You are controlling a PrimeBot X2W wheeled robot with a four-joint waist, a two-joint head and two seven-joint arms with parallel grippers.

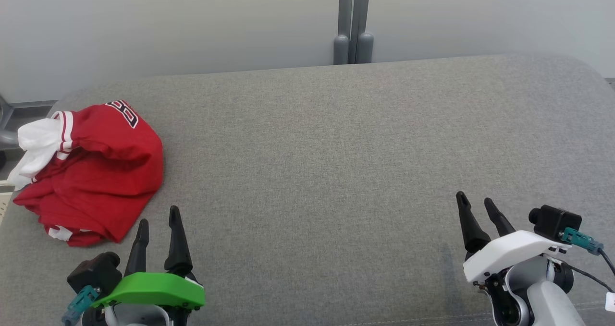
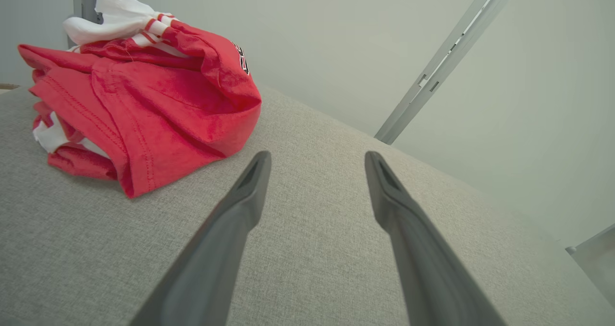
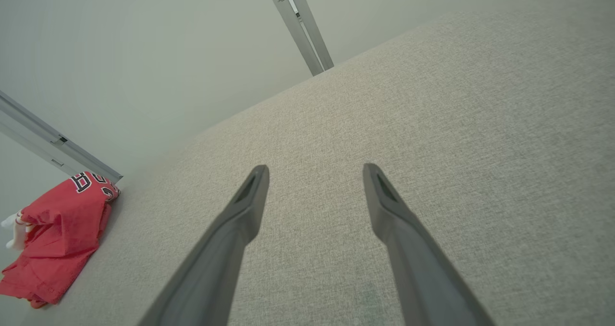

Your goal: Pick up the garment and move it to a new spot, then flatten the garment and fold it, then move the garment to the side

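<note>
The garment (image 1: 98,172) is a crumpled red jersey with white sleeve trim and a dark number, bunched at the far left of the grey fabric surface (image 1: 336,172). In the left wrist view the garment (image 2: 144,100) lies up and to the left of the fingers. In the right wrist view the garment (image 3: 57,239) sits small at the lower left. My left gripper (image 1: 158,220) stands open just right of the garment's near edge, holding nothing. My right gripper (image 1: 475,201) is open and empty at the lower right, far from the garment.
A pale wall rises behind the surface, with a grey vertical post (image 1: 353,23) at the back middle. The surface's left edge runs close beside the garment, and metal framing (image 1: 7,124) shows beyond it. The wide middle and right of the surface are bare fabric.
</note>
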